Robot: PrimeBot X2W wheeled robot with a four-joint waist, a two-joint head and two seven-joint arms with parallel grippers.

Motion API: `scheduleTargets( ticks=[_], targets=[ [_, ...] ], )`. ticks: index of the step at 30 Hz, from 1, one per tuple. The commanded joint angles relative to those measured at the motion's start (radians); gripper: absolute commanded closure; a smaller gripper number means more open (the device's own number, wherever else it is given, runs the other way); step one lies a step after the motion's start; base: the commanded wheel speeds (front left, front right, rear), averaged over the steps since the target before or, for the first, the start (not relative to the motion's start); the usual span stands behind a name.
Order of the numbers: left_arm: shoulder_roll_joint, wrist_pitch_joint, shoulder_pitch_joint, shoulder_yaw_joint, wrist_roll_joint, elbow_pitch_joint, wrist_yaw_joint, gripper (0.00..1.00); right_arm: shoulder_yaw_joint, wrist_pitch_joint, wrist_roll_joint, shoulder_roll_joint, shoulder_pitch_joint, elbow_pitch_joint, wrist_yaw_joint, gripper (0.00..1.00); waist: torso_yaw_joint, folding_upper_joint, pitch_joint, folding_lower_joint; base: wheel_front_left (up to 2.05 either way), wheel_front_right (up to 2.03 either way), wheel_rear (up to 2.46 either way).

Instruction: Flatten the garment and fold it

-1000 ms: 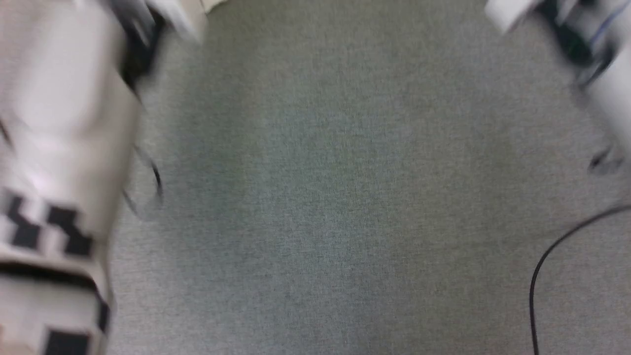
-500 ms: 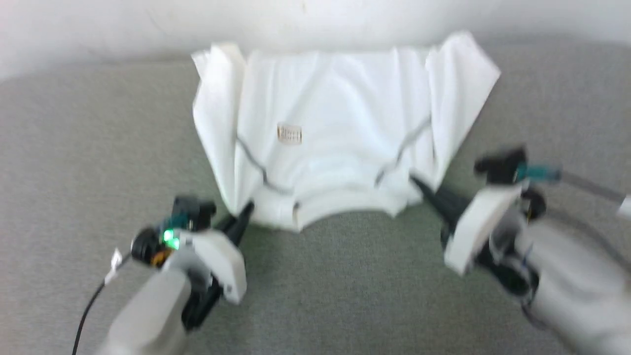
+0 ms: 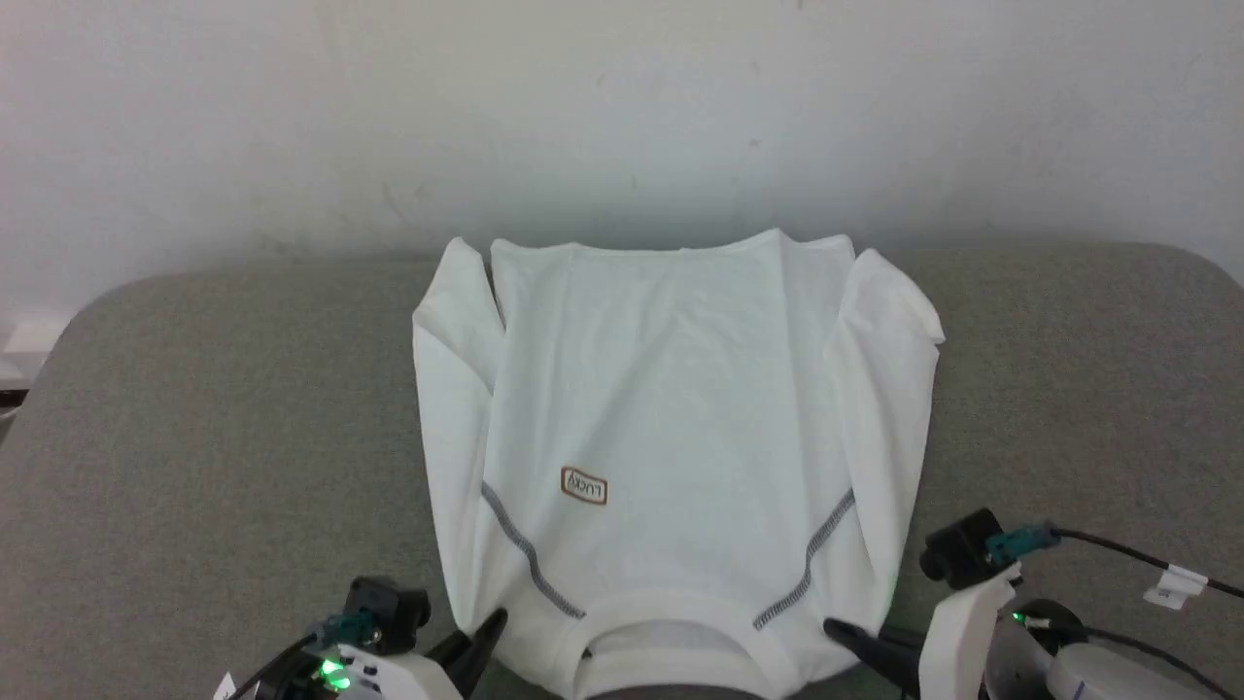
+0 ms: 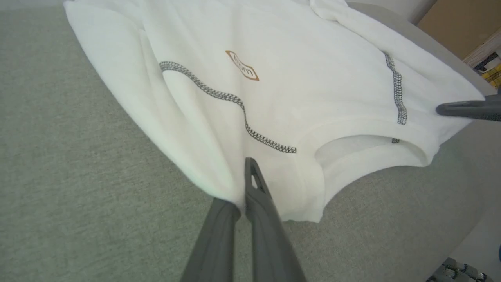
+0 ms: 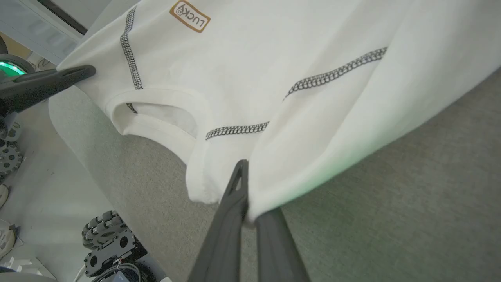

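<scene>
The garment (image 3: 671, 389), a white T-shirt with dark zigzag seams and a small brown label, lies spread on the grey table (image 3: 194, 408). Its collar is toward me and its sleeves are folded in along both sides. My left gripper (image 3: 486, 630) is shut on the shoulder corner left of the collar. In the left wrist view its fingers (image 4: 254, 188) pinch the fabric edge of the garment (image 4: 293, 86). My right gripper (image 3: 844, 632) is shut on the other shoulder corner. In the right wrist view its fingers (image 5: 238, 184) clamp the garment (image 5: 274, 70) there.
A white wall stands behind the table's far edge. Grey table surface lies open to the left and right of the shirt. A black cable (image 3: 1118, 549) trails from my right wrist. Below the table's near edge are wheels (image 5: 105, 239), and a cardboard box (image 4: 458, 23) stands beyond its side.
The head camera has swung from blurred grey surface to the whole shirt. The shirt now lies stretched longer toward me than half a second ago, with both grippers still on its shoulders.
</scene>
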Motion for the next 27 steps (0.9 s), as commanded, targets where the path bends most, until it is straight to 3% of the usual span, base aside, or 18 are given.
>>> scheduleTargets(
  ticks=[1, 13, 22, 23, 24, 27],
  targets=[
    [0.01, 0.005, 0.019, -0.004, -0.01, -0.012, 0.007, 1.0, -0.002, 0.011, 0.007, -0.007, 0.021, -0.01, -0.001, 1.0, 0.013, -0.0002, -0.036, 0.0002, 0.0, 0.0, 0.0],
    [0.098, 0.184, 0.218, -0.05, -0.108, -0.201, 0.036, 1.0, -0.081, 0.308, 0.125, -0.154, 0.268, -0.176, -0.001, 1.0, 0.032, -0.0002, -0.086, 0.0002, 0.0, 0.0, 0.0],
    [0.089, 0.182, 0.242, -0.067, -0.112, -0.194, 0.043, 1.0, -0.209, 0.311, 0.007, -0.115, 0.371, -0.16, -0.001, 1.0, 0.03, -0.0002, -0.076, 0.0002, 0.0, 0.0, 0.0],
    [0.085, 0.173, 0.237, -0.065, -0.109, -0.188, 0.043, 0.56, -0.229, 0.297, -0.022, -0.108, 0.374, -0.157, -0.001, 0.71, 0.03, -0.0002, -0.073, 0.0002, 0.0, 0.0, 0.0],
    [0.08, 0.163, 0.232, -0.062, -0.107, -0.182, 0.045, 0.0, -0.247, 0.292, -0.042, -0.099, 0.379, -0.158, -0.001, 0.0, 0.03, -0.0002, -0.07, 0.0002, 0.0, 0.0, 0.0],
    [0.07, 0.126, 0.21, -0.046, -0.097, -0.178, 0.048, 0.0, -0.309, 0.298, -0.073, -0.087, 0.396, -0.188, -0.001, 0.0, 0.03, -0.0002, -0.059, 0.0002, 0.0, 0.0, 0.0]
  ],
)
